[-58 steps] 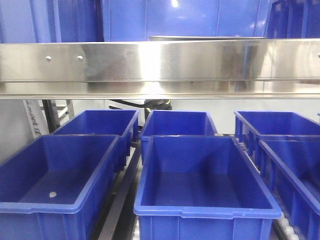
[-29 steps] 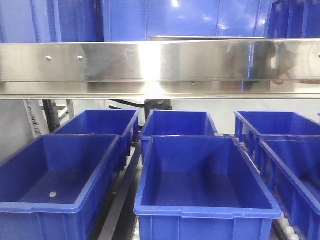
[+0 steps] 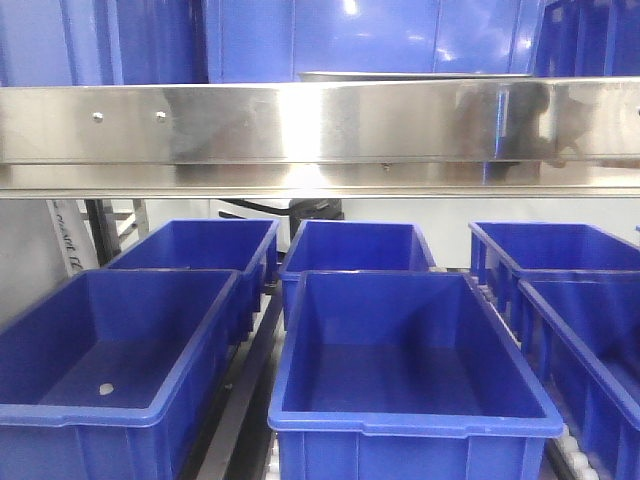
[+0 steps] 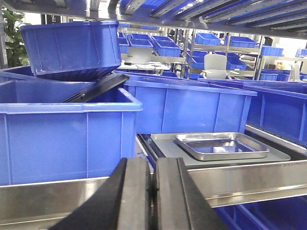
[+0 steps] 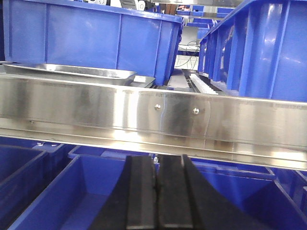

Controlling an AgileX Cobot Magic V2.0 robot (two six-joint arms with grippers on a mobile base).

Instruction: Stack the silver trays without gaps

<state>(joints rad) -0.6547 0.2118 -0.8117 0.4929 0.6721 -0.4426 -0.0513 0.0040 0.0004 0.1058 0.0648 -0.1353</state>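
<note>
Trays sit nested on the shelf exactly as a second ago, both grippers' jaws clenched empty below it, so stacking looks finished.

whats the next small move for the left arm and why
Probably open the left gripper and lift it above the steel band: its fingers are pressed together with nothing held, and the small silver tray sits on a larger flat tray just beyond that band.

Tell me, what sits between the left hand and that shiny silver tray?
In the left wrist view, the steel band of the shelf front crosses between the closed left hand and the silver tray, which rests on a flat grey sheet.
</note>
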